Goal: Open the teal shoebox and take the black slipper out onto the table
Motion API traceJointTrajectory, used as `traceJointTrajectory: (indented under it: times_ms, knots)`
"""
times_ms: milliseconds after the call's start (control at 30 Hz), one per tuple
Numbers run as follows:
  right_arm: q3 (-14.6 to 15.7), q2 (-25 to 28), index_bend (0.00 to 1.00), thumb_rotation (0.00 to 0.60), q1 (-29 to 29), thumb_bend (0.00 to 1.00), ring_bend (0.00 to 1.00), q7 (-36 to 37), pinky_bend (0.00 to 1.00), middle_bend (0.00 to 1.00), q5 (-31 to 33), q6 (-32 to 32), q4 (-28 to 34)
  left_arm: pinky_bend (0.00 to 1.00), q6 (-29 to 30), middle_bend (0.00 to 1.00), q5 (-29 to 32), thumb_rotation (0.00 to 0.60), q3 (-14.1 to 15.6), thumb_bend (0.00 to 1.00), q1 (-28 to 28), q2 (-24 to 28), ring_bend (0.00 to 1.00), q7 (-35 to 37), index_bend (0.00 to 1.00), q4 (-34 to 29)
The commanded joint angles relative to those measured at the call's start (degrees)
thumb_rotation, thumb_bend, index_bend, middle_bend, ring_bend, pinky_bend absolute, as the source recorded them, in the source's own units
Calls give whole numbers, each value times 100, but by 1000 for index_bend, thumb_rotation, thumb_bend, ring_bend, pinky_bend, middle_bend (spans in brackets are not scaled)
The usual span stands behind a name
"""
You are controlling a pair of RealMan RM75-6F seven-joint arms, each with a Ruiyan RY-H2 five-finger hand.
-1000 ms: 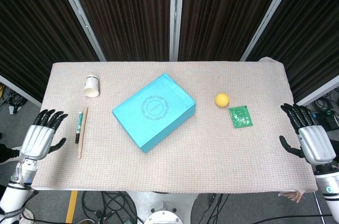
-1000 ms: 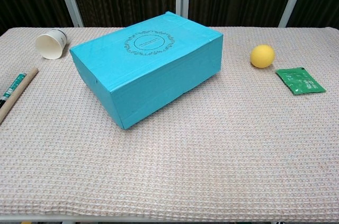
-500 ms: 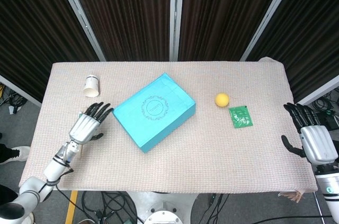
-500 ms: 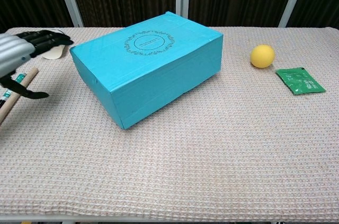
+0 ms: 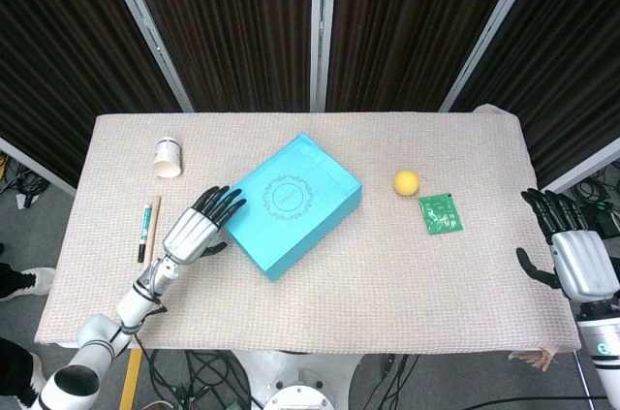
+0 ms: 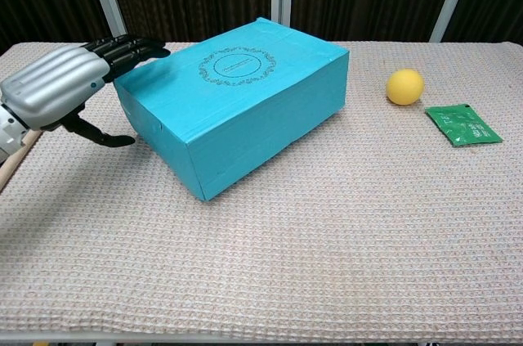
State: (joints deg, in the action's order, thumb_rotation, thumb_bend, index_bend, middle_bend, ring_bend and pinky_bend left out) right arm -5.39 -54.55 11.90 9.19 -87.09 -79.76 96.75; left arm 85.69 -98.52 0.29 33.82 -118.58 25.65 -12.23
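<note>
The closed shoebox (image 5: 289, 204) lies mid-table, the left hand (image 5: 199, 228) empty with fingers spread at its left end, the right hand (image 5: 575, 253) empty and splayed off the table's right edge

teal shoebox (image 5: 294, 204) with ornate round lid emblem, lid closed, lying flat, angled diagonally near table centre

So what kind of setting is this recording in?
Probably a lab or test bench, not a home: a cloth-covered table against dark curtained panels, loose cables on the floor underneath, and unrelated props like a teal shoebox and yellow ball.
</note>
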Motion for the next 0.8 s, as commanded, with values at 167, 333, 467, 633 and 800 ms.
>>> traceJointTrajectory:
  times_ms: [167, 333, 467, 633, 800]
  knots:
    - [7, 9, 0, 600, -12, 291, 0, 2, 62, 55, 0, -3, 3, 126, -134, 23, -7, 600, 175, 118, 7, -116, 25, 55, 67, 124]
    - [1, 23, 0, 600, -24, 292, 0, -17, 62, 55, 24, -8, 20, 125, -45, 24, 74, 600, 153, 110, 100, -237, 25, 123, 68, 180]
    - [2, 17, 0, 600, -27, 292, 0, -18, 62, 55, 49, 11, 21, 126, -125, 43, 118, 600, 172, 95, 176, -300, 25, 191, 78, 255]
    - [-4, 11, 0, 600, -30, 292, 0, -18, 62, 54, 75, 22, 15, 126, -157, 76, 187, 600, 172, 94, 206, -338, 26, 320, 116, 291]
    - [-6, 0, 0, 600, -23, 292, 0, -13, 62, 55, 77, 39, -3, 126, -220, 87, 270, 600, 152, 131, 255, -391, 26, 405, 132, 328]
